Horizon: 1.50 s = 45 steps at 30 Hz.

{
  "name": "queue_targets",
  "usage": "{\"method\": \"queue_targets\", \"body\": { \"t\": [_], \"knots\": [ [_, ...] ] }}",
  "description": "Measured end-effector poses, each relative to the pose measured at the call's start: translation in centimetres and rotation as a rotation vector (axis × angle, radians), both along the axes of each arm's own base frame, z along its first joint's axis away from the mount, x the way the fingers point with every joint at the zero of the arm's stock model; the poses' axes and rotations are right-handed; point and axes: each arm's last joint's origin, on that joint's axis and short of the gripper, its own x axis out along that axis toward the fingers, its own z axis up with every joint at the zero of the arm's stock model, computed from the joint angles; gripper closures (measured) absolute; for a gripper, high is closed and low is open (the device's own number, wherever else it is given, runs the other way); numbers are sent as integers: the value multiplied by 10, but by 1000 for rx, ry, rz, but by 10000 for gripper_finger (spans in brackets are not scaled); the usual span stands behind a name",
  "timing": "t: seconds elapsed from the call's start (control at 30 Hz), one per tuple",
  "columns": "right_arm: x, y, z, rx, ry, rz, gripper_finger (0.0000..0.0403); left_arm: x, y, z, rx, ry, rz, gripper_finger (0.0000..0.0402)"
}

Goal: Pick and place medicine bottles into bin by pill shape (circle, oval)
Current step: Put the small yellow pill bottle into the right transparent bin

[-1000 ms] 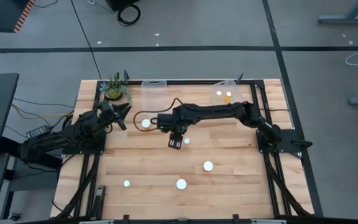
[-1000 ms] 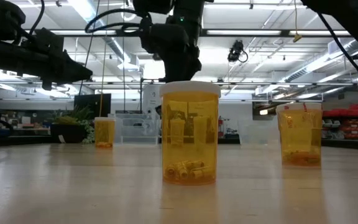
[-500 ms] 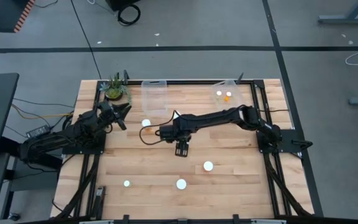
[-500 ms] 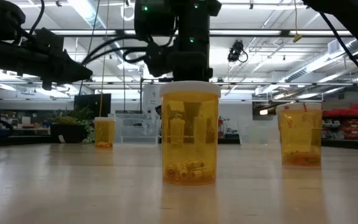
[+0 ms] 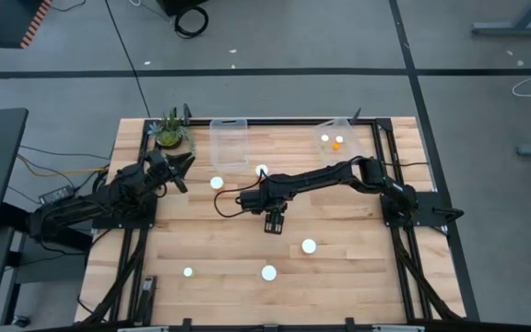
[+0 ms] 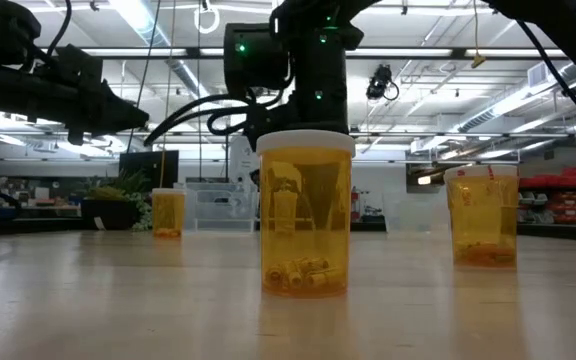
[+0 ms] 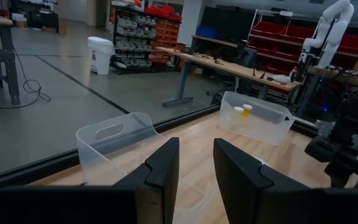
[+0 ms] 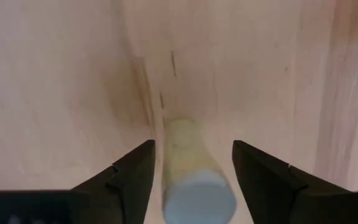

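Right end effector [image 5: 272,224]: poised above the middle of the wooden desk [image 5: 339,267], fingers spread wide astride a small translucent pale-yellowish vial with a round white cap [image 8: 193,180]; nothing gripped yet.
Left end effector [image 5: 179,166]: parked at the desk's left side, fingers part open, empty.
Bins: clear plastic bin [image 5: 230,144] and second clear bin holding vials [image 5: 337,140] stood at the far edge.
Risk: a finger could strike the cap off-centre, tipping or rolling the vial.
Risk: pill shape unreadable here; wrong-bin placement possible.

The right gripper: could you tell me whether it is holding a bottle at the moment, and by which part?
Nothing is held yet. The right gripper hangs open over a medicine bottle, its white cap between the fingers, untouched.
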Motion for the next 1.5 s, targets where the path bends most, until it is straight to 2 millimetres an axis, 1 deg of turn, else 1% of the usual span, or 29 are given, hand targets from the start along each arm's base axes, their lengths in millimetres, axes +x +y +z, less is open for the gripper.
{"method": "queue_targets", "body": {
  "t": [0.3,0.4,0.5,0.7,0.8,0.93,1.03,1.17,1.33,1.5],
  "knots": [
    [1,0,0,1,-10,-2,266,0,0,0,0,0,0,294],
    [-1,-3,3,0,-4,-8,283,0,0,0,0,0,0,294],
    [-4,-8,7,-7,35,-11,286,0,0,0,0,0,0,294],
    [-13,-23,14,-53,103,-28,275,0,0,0,0,0,0,294],
    [-18,-30,24,-61,109,-46,275,0,0,0,0,0,0,294],
    [-27,-37,44,-92,67,-67,278,0,0,0,0,1,0,294],
    [-39,-42,62,-119,27,-99,278,0,0,0,0,0,0,294],
    [-66,-49,80,-142,-47,-170,277,0,0,0,0,2,0,294],
    [-109,-64,90,-150,-100,-282,277,0,0,0,-1,1,0,294],
    [-150,-88,101,-167,-126,-422,276,0,0,0,0,2,0,294]
  ]
}}
